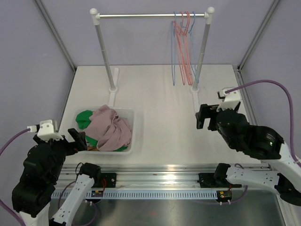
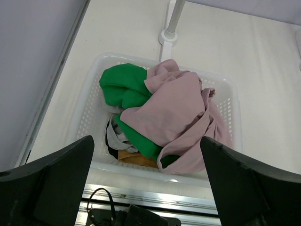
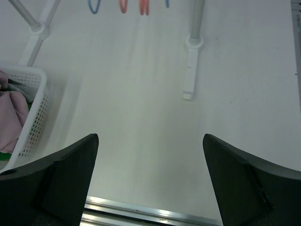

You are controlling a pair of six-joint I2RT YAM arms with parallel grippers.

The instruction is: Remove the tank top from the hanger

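Several thin red and blue hangers (image 1: 183, 47) hang bare at the right end of the rack's rail (image 1: 150, 15); their lower ends show in the right wrist view (image 3: 123, 5). A crumpled pink garment (image 1: 110, 127) (image 2: 174, 108), probably the tank top, lies on top of the clothes in the white basket (image 1: 132, 127) (image 2: 235, 117). My left gripper (image 1: 80, 140) (image 2: 146, 137) is open and empty, raised high near the basket's left front corner. Over bare table right of the basket, my right gripper (image 1: 205, 117) (image 3: 150, 135) is open and empty.
Under the pink cloth lie a green garment (image 1: 84, 117) (image 2: 120, 84) and bits of grey, black and orange fabric. The rack's two white posts stand on feet (image 1: 113, 89) (image 3: 189, 80) at the back. A metal rail (image 1: 155, 172) runs along the near edge.
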